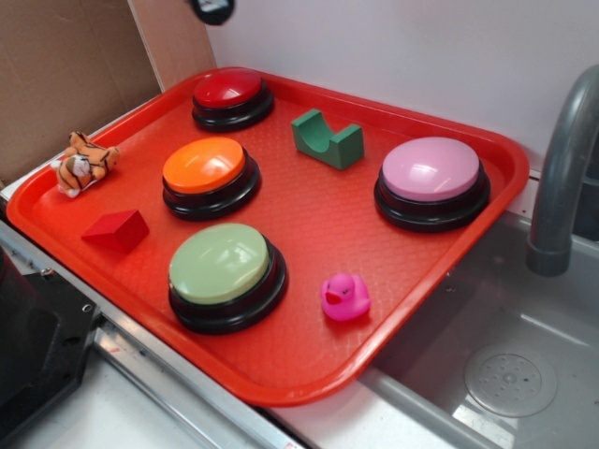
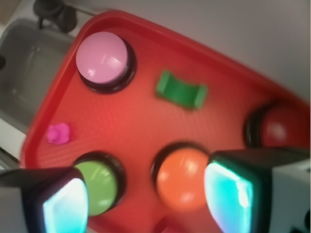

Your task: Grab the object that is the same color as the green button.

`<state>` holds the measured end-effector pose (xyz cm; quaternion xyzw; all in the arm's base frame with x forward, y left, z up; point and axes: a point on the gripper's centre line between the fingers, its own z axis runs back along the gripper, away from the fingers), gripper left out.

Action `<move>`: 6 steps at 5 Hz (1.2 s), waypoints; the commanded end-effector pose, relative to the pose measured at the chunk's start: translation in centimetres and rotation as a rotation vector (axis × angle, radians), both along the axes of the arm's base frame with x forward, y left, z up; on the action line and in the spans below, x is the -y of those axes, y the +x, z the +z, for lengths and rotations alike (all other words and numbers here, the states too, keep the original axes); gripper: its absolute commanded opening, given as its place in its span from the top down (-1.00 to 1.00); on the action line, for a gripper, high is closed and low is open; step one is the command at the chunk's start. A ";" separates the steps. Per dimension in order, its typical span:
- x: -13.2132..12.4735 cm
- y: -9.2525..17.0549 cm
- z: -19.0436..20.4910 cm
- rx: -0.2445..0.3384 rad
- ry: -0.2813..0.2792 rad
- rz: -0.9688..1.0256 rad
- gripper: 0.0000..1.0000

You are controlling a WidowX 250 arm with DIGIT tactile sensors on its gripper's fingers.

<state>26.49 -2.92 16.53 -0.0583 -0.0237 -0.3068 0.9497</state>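
Green notched block (image 1: 328, 138) sits on red tray (image 1: 402, 309), at 1 o'clock from green button (image 1: 221, 264). Gripper (image 2: 146, 196) fingers spread, empty, high above tray.

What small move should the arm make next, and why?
Probably move forward over the tray toward the green block, then lower. The fingers are open and empty, high above the orange button, and the block lies untouched.
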 end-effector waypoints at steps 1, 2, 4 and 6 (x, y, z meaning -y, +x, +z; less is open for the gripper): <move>-0.1 3.2 -5.2 -0.019 0.067 -0.259 -1.00; -0.9 4.2 -8.8 -0.074 0.132 -0.368 -1.00; -1.3 5.6 -12.2 -0.039 0.178 -0.311 -1.00; 0.6 5.8 -13.6 -0.056 0.139 -0.360 -1.00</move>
